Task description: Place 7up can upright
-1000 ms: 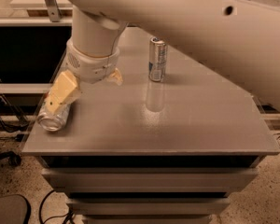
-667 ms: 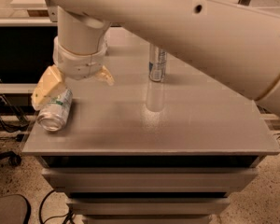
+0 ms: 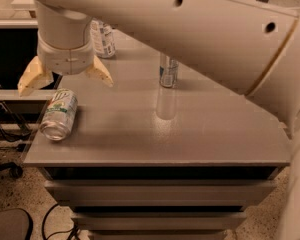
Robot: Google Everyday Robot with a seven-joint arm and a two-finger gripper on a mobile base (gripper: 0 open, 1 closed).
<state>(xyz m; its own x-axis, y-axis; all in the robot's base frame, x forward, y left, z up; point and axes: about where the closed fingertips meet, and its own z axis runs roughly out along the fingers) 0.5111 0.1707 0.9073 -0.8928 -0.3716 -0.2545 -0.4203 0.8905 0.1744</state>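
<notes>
Surface: grey table top point(image 3: 220, 134) over a stack of drawers point(image 3: 160, 191), with speckled floor beneath and dark cables point(image 3: 10, 129) at its 9 o'clock side.
7up can: the 7up can point(image 3: 59, 115) lies on its side at about 8 o'clock on the table top, close to the left edge and not far from the front edge.
Can's lie: its long axis runs from 1 o'clock to 7 o'clock; one silver end faces 7 o'clock, and the white and green label with the logo faces up.
Gripper: the gripper point(image 3: 66, 84) hangs at 12 o'clock from the can, over the table's left edge.
Gripper's state: its two tan fingers point(image 3: 99, 71) are spread wide, one toward 9 o'clock and one toward 3 o'clock, with nothing between them; they are apart from the can.
Arm: the broad white arm point(image 3: 200, 29) runs from the gripper's wrist toward 3 o'clock across the upper part of the view.
Reflection: a pale reflection shows near the middle of the table, at 3 o'clock from the can and well apart from it.
Slim can: a slim silver-blue can point(image 3: 168, 70) stands upright just behind its own reflection, at 12 o'clock from it.
Far corner: a white-labelled container point(image 3: 103, 38) stands at 11 o'clock on the table, partly hidden by the wrist.
</notes>
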